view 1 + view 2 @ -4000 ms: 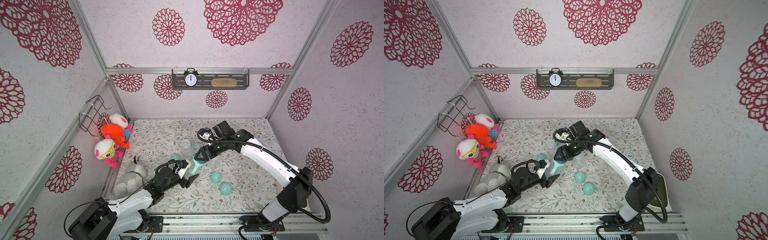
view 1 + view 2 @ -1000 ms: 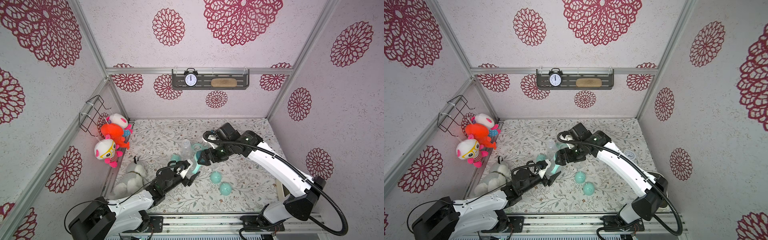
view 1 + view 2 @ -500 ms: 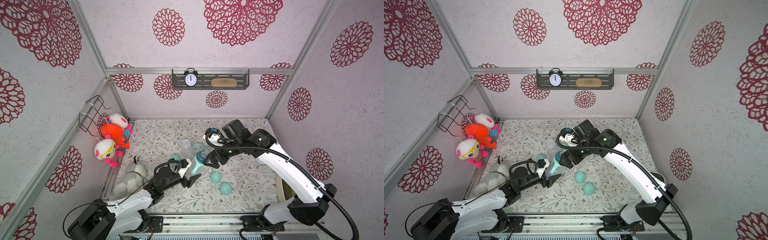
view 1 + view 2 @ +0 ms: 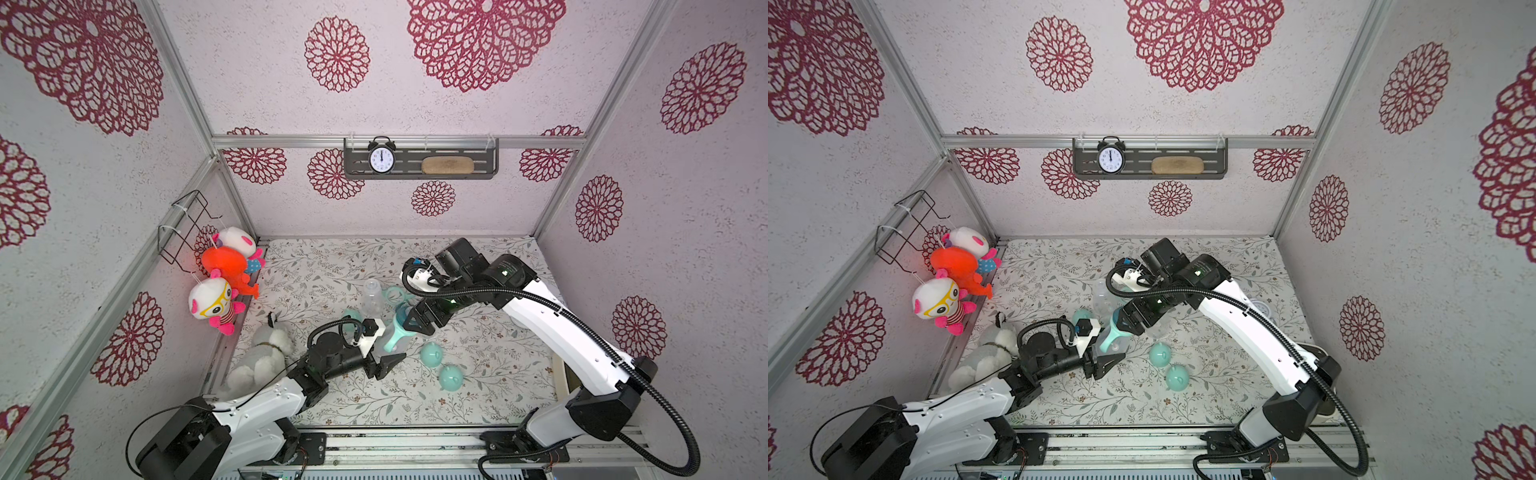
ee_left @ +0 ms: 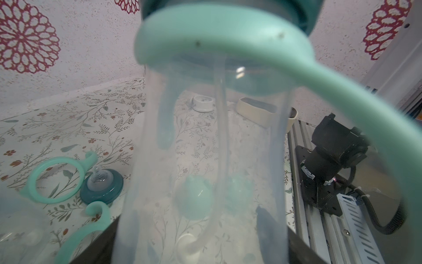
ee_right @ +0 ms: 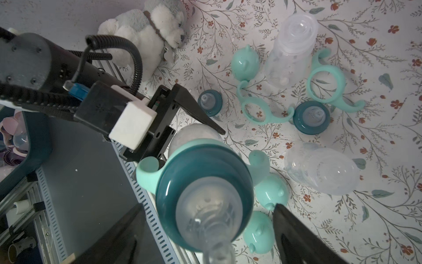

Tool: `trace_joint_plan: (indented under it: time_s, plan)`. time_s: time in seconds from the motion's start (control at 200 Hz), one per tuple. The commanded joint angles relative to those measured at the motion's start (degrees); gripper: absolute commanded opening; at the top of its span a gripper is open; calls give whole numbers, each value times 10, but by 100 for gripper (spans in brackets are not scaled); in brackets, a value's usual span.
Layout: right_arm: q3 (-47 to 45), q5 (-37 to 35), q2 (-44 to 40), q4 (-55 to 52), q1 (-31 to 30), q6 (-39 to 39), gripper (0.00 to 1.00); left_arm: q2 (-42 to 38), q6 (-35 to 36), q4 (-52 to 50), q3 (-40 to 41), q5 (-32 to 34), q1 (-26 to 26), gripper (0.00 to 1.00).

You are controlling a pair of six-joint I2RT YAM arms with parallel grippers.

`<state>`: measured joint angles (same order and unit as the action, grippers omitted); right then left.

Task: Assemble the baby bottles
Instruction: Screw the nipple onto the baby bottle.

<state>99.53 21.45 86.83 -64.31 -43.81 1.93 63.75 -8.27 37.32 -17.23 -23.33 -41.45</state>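
Note:
A baby bottle (image 4: 394, 332) is held up tilted over the mat, with its mint two-handled ring (image 5: 228, 45) and dark teal nipple collar (image 6: 203, 173) on it. My left gripper (image 4: 384, 351) is shut on the clear lower body (image 5: 205, 160). My right gripper (image 6: 209, 233) is open, its fingers (image 6: 294, 233) standing on either side of the collar with gaps. On the mat lie two clear bottles (image 6: 290, 45) (image 6: 319, 169), two loose rings (image 6: 262, 109) (image 6: 326, 86), two collars (image 6: 210, 101) (image 6: 311, 116) and three mint caps (image 4: 432, 355) (image 4: 451, 378) (image 6: 245, 60).
A plush husky (image 4: 266, 353) lies at the mat's left edge and plush toys (image 4: 224, 270) hang on the left wall. A cream container (image 5: 258, 112) and a small white round thing (image 4: 1260, 309) sit at the right. The back shelf (image 4: 419, 166) holds a clock.
The right arm's elbow has lifted and swung right while its gripper stays at the bottle's collar. The left gripper still holds the bottle in nearly the same place.

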Motion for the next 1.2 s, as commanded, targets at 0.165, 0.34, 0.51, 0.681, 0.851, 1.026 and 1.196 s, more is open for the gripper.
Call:
trace_joint_plan:
  time_s: [0.165,0.34,0.51,0.681,0.851,1.026,1.196]
  plan:
    - [-2,22,2,20,2,3,86,-1,-4,15,-21,-10,5,0]
    - [-6,27,2,24,2,0,83,1,-3,14,-21,-7,5,0]
    - [-6,34,5,23,2,-4,78,-2,-3,10,-21,-1,5,0]
    - [-9,41,8,24,2,-8,74,-2,-3,7,-23,1,5,0]
    - [-12,43,9,28,2,-10,73,-2,-2,7,-23,3,5,0]
    - [-13,50,12,29,2,-13,70,-2,-1,3,-26,7,5,0]
    - [-24,46,12,31,-2,-20,68,-2,2,-8,-31,19,4,0]
